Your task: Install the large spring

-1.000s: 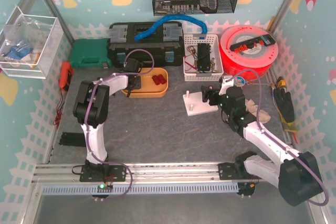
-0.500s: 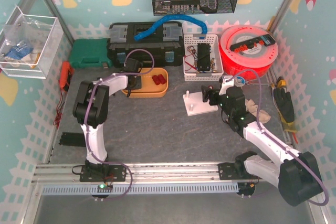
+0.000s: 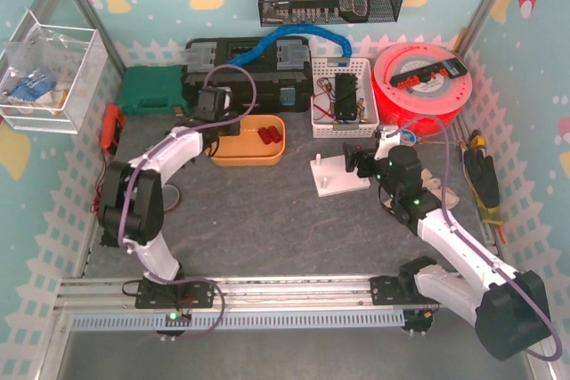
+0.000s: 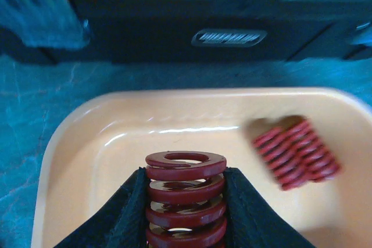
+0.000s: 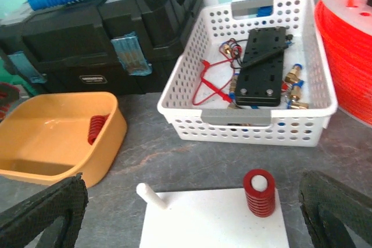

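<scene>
My left gripper (image 4: 185,201) is shut on an upright red spring (image 4: 186,169) and holds it over the orange tray (image 4: 93,143). More red springs (image 4: 296,152) lie in the tray's right part. In the top view the left gripper (image 3: 217,131) hangs over the tray's left end (image 3: 233,159). The white base plate (image 5: 215,225) has a bare white peg (image 5: 152,196) on its left and a smaller red spring (image 5: 259,193) seated on its right peg. My right gripper (image 5: 192,225) is open, its fingers either side of the plate; in the top view it (image 3: 358,165) is at the plate's (image 3: 331,177) right end.
A black toolbox (image 3: 245,64) stands right behind the tray, with a blue hose (image 3: 294,37) on it. A white perforated basket (image 3: 343,95) of parts is behind the plate, a red spool (image 3: 423,86) to its right. A green case (image 3: 151,91) is far left.
My left arm's elbow has swung left and its wrist has moved back toward the toolbox, over the tray. The right arm has barely moved.
</scene>
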Robot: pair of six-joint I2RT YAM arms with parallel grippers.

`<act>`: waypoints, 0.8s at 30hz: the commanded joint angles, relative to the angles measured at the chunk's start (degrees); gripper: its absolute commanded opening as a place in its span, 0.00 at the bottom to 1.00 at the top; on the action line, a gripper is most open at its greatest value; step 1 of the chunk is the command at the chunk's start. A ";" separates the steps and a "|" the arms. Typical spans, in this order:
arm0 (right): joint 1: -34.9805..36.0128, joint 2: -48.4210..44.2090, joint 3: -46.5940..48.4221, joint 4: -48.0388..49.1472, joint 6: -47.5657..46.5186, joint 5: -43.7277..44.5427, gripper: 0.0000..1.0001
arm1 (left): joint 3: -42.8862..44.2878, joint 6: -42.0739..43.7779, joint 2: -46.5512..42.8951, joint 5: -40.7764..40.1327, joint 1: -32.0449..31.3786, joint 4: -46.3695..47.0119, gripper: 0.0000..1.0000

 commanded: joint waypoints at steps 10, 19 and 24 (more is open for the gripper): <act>0.21 -1.63 9.76 -10.50 3.10 -16.64 0.98 | -24.04 9.23 -26.27 12.35 -12.28 30.09 0.10; 0.66 4.62 14.88 -10.96 4.46 -31.09 0.92 | -44.87 21.13 -38.58 14.67 -20.22 53.78 0.05; 3.51 8.62 18.10 -10.86 4.63 -37.54 0.86 | -48.68 26.56 -39.87 16.49 -22.61 56.74 0.04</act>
